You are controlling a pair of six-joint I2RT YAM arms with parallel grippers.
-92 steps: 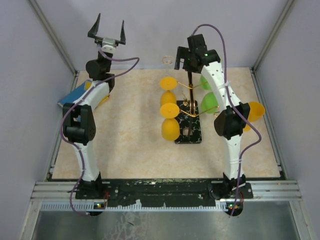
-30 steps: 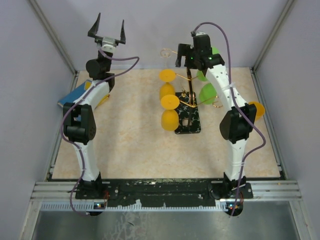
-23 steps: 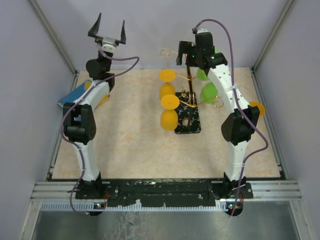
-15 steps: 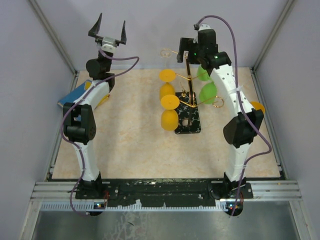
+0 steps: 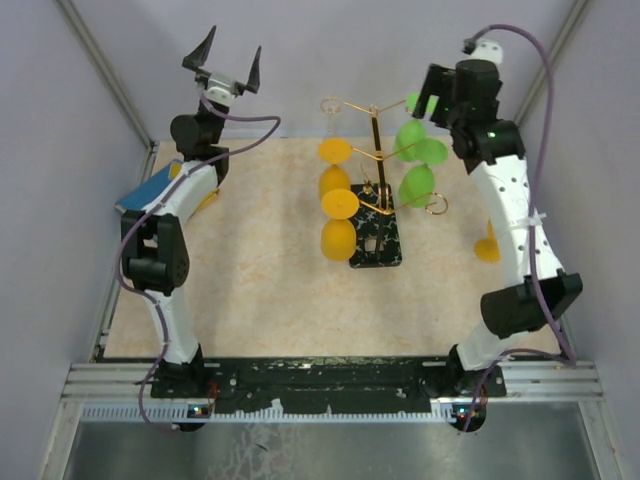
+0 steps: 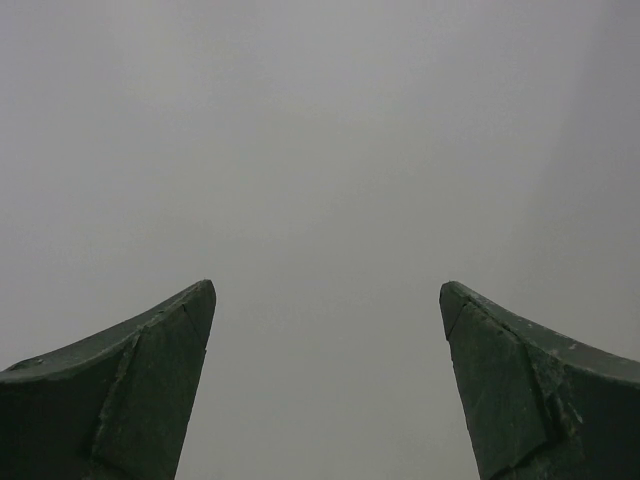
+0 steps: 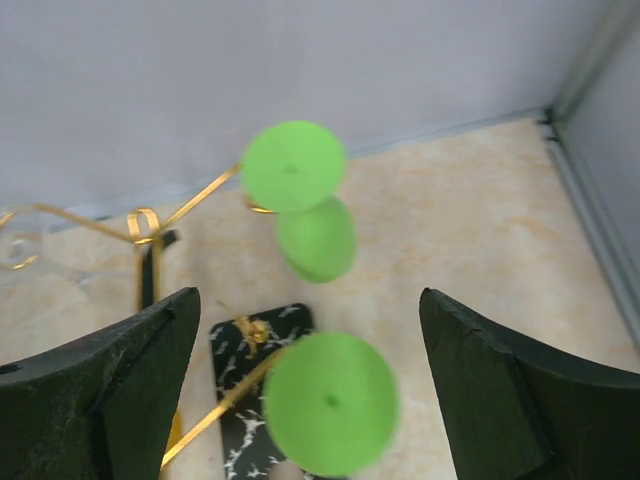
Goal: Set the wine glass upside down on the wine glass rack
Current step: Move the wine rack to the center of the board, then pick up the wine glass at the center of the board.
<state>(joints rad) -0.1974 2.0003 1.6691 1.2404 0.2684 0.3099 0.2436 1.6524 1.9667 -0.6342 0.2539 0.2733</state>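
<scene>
Left gripper point(image 5: 233, 45) held high near the back wall, jaws spread, holding nothing; blue flat object point(image 5: 150, 187) at the table's left edge; wine glass rack point(image 5: 377, 245) at centre, two yellow wine glasses point(image 5: 340, 230) hanging upside down on its left arms, two green wine glasses point(image 5: 417, 185) upside down on its right arms; right gripper point(image 7: 308, 300) above and apart from the green pair, fingers wide apart, empty; another yellow glass point(image 5: 487, 248) partly hidden beside the right arm.

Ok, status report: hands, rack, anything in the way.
Left hand, right hand open, empty. Two green wine glasses hang upside down on rack. Spare orange glass on table by right arm.
</scene>
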